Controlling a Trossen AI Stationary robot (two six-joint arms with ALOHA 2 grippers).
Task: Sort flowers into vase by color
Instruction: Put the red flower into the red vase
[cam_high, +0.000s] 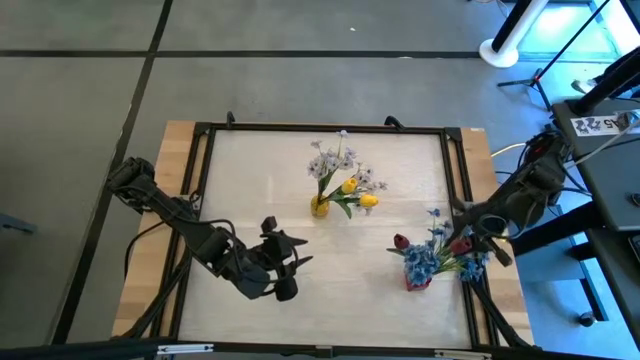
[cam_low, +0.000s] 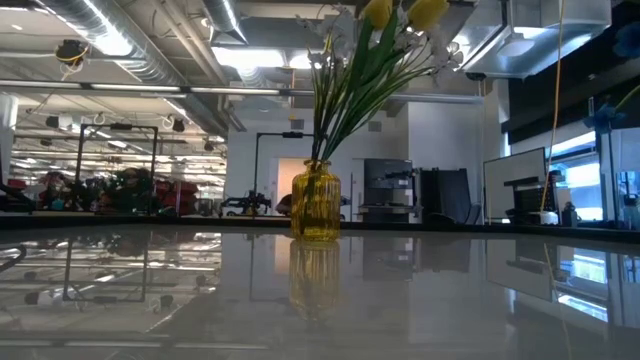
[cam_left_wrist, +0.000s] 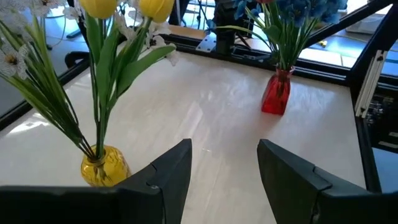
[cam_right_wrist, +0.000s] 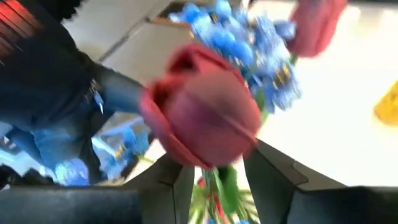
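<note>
A yellow vase stands mid-table and holds white-lavender and yellow flowers. Toward the near right, a red vase holds blue flowers and a red one. A second red flower leans out to the right. My right gripper is at this flower's head, fingers apart on either side of the stem just below it. My left gripper hovers open near the front left with nothing between its fingers. My right gripper has the red flower's green stem between its parted fingers, just under the head. The view is blurred and the head covers the spot, so I cannot tell whether either finger touches the stem.
A black frame runs around the white tabletop, with wooden strips outside it. Equipment and cables crowd the right side beyond the table. Bare tabletop lies between the two vases.
</note>
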